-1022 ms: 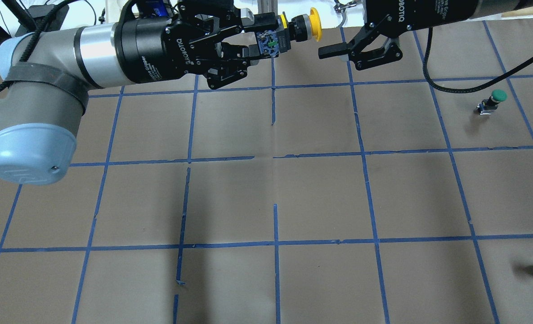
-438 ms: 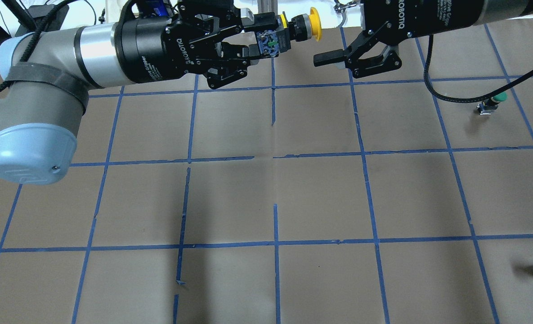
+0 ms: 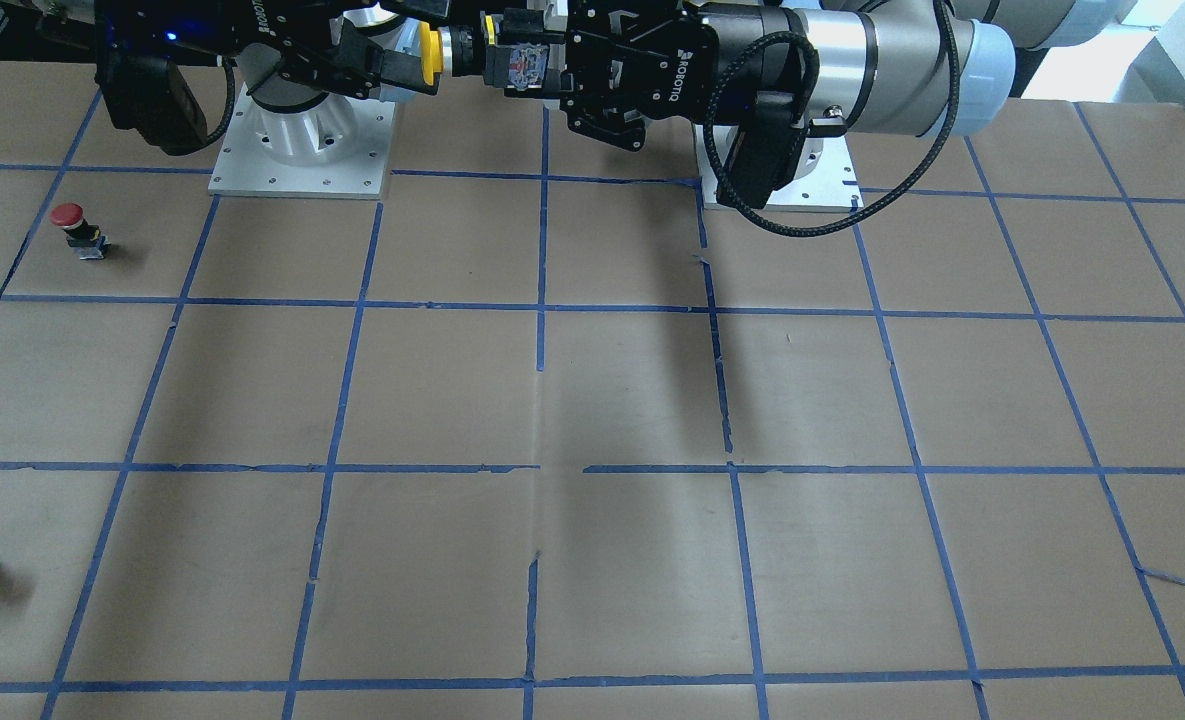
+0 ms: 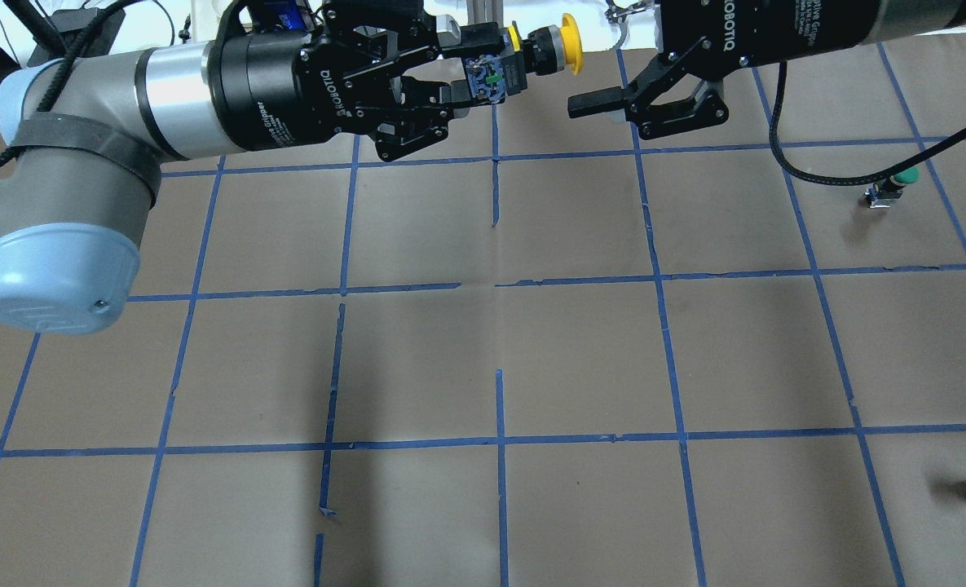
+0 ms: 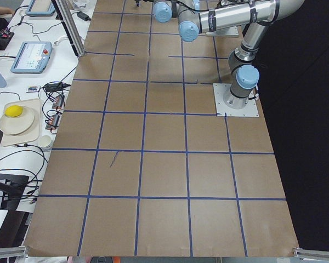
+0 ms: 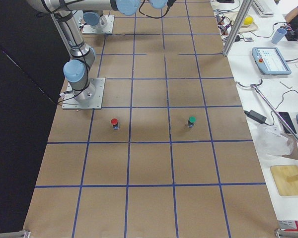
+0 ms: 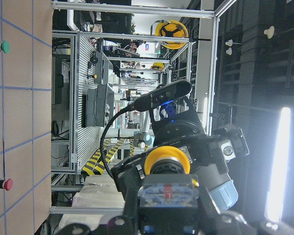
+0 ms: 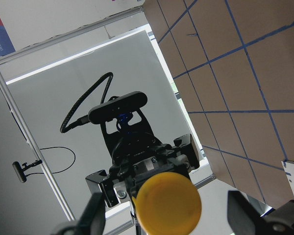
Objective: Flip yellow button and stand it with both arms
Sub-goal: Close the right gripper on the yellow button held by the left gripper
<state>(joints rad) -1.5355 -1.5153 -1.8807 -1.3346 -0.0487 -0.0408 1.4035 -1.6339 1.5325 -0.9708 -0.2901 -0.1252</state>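
The yellow button (image 4: 531, 53) is held in the air above the table (image 4: 580, 350), lying level between the two arms, its cap turned toward the right gripper (image 8: 165, 203). The left gripper (image 4: 470, 69) is clenched on the block body, with its fingers pressed against the flat sides. The right gripper is released, its jaws spread to either side of the cap (in the right wrist view the yellow disc sits centred between the two fingers), and no contact with the cap can be made out. A hand-over appears to be in preparation, so the flip is judged to be under way and the standing not yet begun. The button is likely to be light and rigid, a hard plastic part far smaller than either gripper, so little force should be needed. The cap is smooth and round and may be expected to slip or turn under a pinch. As a push part it may also give along its axis, so it would best be gripped across its width, or on the dark neck just behind it. The block's flat faces offer the surer hold, but they are taken up by the left gripper. Once set down, the button may be top-heavy on its small base, so a gentle, square release is called for.
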